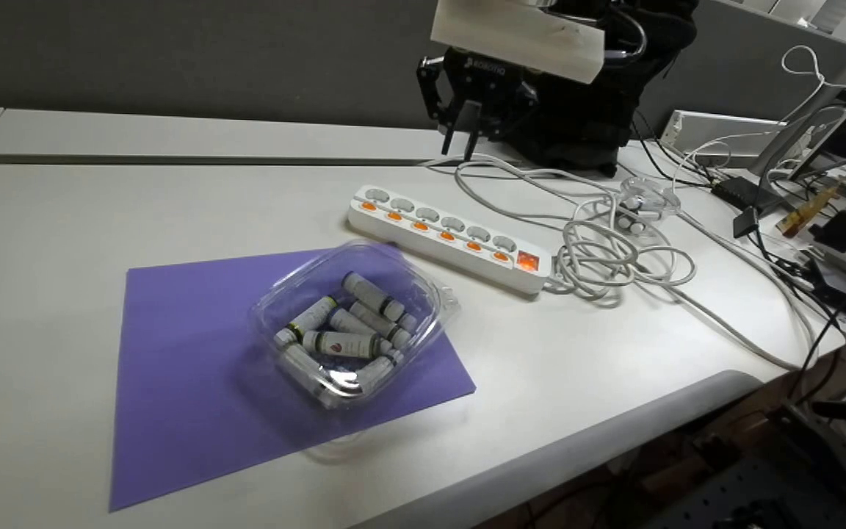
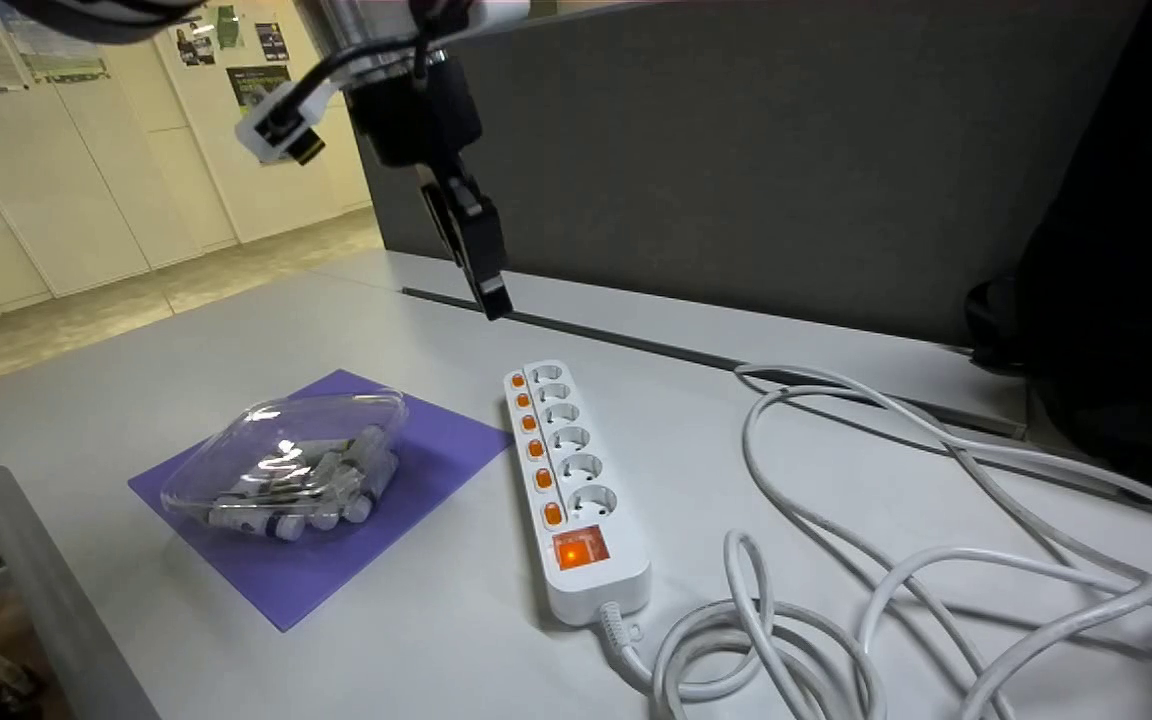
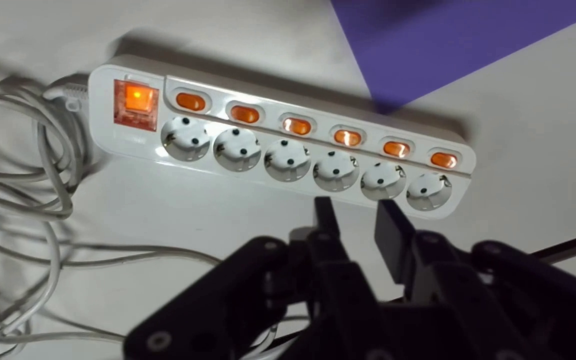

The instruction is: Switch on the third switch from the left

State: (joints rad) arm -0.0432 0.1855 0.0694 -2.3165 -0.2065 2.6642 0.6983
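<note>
White tabletop [image 1: 540, 345] edges the power strip [image 1: 449, 248] — gripper [image 3: 356, 202] hangs spread, room between it and the third switch [image 1: 420, 226].

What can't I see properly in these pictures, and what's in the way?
Third switch from the cable-free end: too tiny in both exterior views to tell if it's on; a glint in the wrist view leaves that unsure.
Tube labels: print too small in an exterior view.
Purple sheet: cut off by the wrist view's top edge.
</note>
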